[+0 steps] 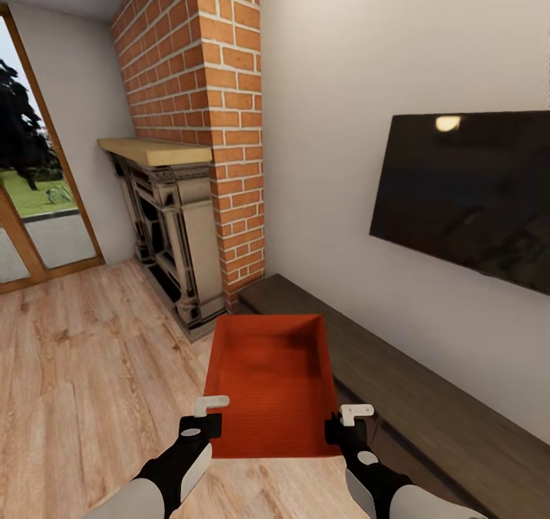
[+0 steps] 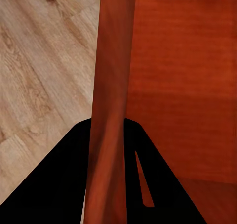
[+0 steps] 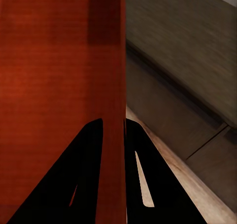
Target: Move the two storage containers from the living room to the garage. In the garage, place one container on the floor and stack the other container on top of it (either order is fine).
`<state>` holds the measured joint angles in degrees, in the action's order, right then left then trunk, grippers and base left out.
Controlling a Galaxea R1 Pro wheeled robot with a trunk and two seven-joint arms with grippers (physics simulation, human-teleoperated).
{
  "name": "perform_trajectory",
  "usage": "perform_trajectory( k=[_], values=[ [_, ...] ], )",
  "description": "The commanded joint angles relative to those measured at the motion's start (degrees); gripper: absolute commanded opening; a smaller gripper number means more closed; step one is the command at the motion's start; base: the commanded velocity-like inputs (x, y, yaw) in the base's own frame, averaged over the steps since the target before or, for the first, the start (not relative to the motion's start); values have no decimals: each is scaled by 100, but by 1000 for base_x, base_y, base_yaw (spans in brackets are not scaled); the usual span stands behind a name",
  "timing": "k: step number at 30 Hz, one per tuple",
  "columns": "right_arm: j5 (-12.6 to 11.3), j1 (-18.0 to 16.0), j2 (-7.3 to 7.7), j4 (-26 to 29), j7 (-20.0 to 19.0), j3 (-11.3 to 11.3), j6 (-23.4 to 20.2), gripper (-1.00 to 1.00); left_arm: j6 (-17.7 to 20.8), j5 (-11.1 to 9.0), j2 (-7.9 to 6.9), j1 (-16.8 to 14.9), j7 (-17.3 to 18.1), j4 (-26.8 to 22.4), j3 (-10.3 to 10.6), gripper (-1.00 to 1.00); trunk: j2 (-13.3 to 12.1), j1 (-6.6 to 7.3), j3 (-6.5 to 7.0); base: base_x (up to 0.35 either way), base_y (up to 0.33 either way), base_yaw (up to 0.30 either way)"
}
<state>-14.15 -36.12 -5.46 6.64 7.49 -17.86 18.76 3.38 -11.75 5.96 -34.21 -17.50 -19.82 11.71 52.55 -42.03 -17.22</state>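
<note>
Container [image 1: 271,385] held off the wood floor [image 1: 84,351] before your fireplace [image 1: 172,228], left gripper [image 1: 200,420] and right gripper [image 1: 344,423] jaws each clamped on a side wall.

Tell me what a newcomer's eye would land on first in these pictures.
First, the orange-red storage container, held out low in the middle of the head view, with the left gripper and right gripper each clamped on a side wall. Next, the tall red brick chimney rising above the fireplace on the left, and the big black TV on the pale wall to the right.
</note>
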Motion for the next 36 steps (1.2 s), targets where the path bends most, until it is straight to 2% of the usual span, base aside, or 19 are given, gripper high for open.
perform_trajectory(
  k=[1,36],
  values=[
    [-18,0,0,0,-11,7,13,-100,40,-82,-2,-7,-79,-20,-169,-100,5,-1,2,0,0,0],
    [-19,0,1,-4,-11,11,13,-100,40,-91,-12,-7,-78,32,-178,-100,5,-1,323,0,0,0]
  ],
)
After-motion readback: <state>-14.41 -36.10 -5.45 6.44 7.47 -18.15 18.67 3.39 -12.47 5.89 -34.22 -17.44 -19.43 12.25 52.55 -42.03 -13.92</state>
